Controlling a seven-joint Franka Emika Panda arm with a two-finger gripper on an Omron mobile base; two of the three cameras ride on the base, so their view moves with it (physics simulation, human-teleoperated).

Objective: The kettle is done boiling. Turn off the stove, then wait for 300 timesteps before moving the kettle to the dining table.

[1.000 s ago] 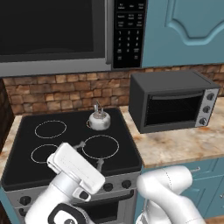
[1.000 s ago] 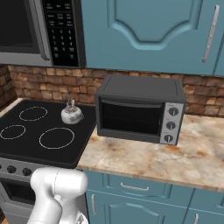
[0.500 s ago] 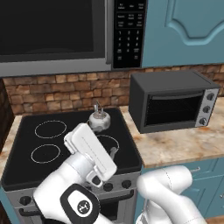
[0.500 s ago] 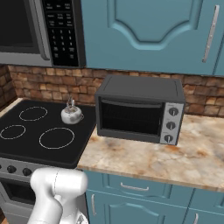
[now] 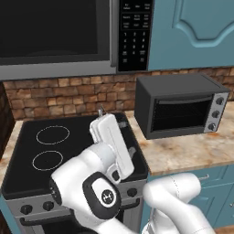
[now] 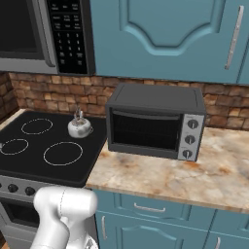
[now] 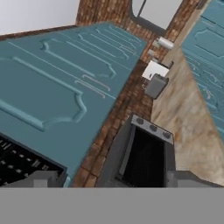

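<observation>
**Kettle on the stove, arm raised over the cooktop**

Nearest the base, the white arm (image 5: 98, 183) rises in front of the stove (image 5: 27, 171), its hand lifted above the black glass. The pincer (image 7: 109, 180) shows in the hand view as two dark tips set wide apart with nothing between them; it looks out sideways at the toaster oven (image 7: 142, 159) and the teal cabinets (image 7: 57, 87), not at the knobs. The row of black knobs (image 6: 13, 188) lies along the stove's steel front, and I cannot tell whether any has been turned. Farther back, the kettle (image 6: 79, 126) sits upright at the cooktop's rear right, just beside the toaster oven on the marbled worktop (image 6: 170, 180). By my judgement the move to the dining table remains undone.
</observation>
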